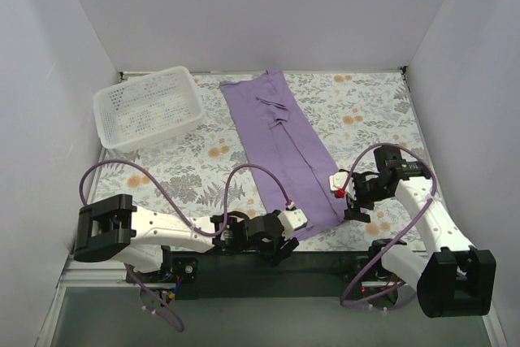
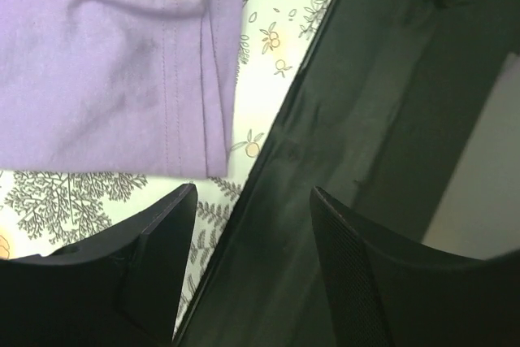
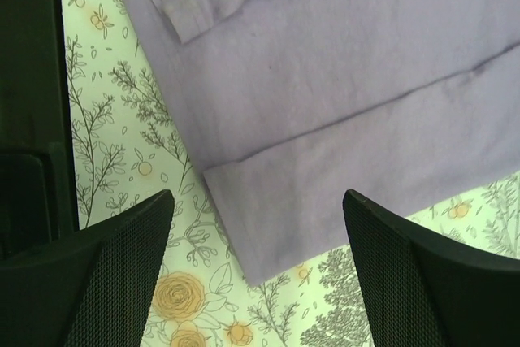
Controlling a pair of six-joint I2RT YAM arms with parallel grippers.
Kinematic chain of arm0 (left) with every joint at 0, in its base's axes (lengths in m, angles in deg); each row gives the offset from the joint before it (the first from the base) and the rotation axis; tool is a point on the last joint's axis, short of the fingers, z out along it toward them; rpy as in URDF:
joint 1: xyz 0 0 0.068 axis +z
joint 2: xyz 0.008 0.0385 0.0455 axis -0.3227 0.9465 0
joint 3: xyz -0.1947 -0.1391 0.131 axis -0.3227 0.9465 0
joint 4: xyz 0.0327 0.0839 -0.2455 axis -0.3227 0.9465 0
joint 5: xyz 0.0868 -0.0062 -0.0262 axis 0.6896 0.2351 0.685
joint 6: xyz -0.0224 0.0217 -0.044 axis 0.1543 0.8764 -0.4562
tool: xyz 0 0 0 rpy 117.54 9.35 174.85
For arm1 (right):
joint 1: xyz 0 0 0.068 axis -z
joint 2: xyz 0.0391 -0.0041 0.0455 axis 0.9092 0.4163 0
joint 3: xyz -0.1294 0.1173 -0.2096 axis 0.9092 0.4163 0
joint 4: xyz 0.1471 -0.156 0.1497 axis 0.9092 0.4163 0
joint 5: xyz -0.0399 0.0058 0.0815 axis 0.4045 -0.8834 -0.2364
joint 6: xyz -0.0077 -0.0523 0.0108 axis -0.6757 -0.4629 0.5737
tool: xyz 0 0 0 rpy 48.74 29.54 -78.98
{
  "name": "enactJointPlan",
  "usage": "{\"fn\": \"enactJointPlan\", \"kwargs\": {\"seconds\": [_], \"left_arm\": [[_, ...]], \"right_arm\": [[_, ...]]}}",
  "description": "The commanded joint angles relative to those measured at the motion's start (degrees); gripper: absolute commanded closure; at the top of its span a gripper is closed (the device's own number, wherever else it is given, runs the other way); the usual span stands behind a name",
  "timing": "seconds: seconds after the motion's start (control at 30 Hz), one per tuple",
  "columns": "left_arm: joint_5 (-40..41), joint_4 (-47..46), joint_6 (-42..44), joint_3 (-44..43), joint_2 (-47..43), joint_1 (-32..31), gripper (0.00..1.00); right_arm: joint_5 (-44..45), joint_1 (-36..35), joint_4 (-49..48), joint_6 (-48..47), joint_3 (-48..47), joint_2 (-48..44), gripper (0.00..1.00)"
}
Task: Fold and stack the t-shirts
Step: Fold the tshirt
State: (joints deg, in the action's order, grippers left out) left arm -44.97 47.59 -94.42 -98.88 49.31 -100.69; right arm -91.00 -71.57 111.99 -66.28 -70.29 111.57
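Note:
A purple t-shirt (image 1: 280, 144) lies folded into a long narrow strip, running from the far middle of the table to the near edge. My left gripper (image 1: 286, 243) is open and empty at the strip's near left corner; its view shows the hemmed corner (image 2: 106, 71) just ahead of the fingers (image 2: 162, 233). My right gripper (image 1: 348, 197) is open and empty at the strip's near right side. In the right wrist view the shirt's folded corner (image 3: 325, 168) lies between and ahead of the fingers (image 3: 122, 258).
An empty white mesh basket (image 1: 148, 106) stands at the far left. The floral tablecloth (image 1: 374, 111) covers the table. The table's dark front rail (image 2: 382, 136) runs just by the left gripper. White walls enclose three sides.

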Motion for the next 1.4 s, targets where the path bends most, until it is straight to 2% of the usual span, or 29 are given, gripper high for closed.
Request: {"fn": "enactJointPlan", "kwargs": {"seconds": [0.0,0.23,0.57,0.83,0.93,1.03,1.07,1.3,1.37], "left_arm": [[6.1,-6.1,2.4,-2.3,1.5,-0.8,0.44],[8.2,-7.2,5.3,-5.8,10.0,-0.8,0.46],[11.6,-6.4,7.8,-5.9,15.0,-0.8,0.51],[15.4,-6.6,8.6,-5.8,16.7,-0.8,0.69],[15.8,-7.2,8.6,-4.2,15.3,-0.8,0.72],[14.6,-7.9,9.0,-2.6,14.3,-0.8,0.76],[14.0,-8.1,9.3,-2.2,14.1,-0.8,0.82],[9.7,-10.9,11.5,-0.5,12.6,-0.8,1.00],[9.4,-11.3,11.6,-0.5,12.4,-0.8,1.00]], "right_arm": [[0.1,4.8,5.0,-6.5,-0.2,2.6,0.11],[-1.7,5.6,5.9,-8.1,0.1,7.0,0.13],[0.4,8.0,5.9,-11.1,-0.4,9.5,0.14],[1.4,8.5,4.4,-15.4,0.2,10.8,0.20],[1.9,8.8,3.0,-16.7,0.4,11.6,0.21],[2.5,8.8,1.2,-18.2,1.2,12.9,0.23],[2.9,8.8,0.2,-18.7,1.4,13.3,0.23],[3.5,8.7,-4.3,-20.0,3.0,16.4,0.28],[4.4,8.7,-5.0,-20.2,3.8,16.8,0.29]]}}
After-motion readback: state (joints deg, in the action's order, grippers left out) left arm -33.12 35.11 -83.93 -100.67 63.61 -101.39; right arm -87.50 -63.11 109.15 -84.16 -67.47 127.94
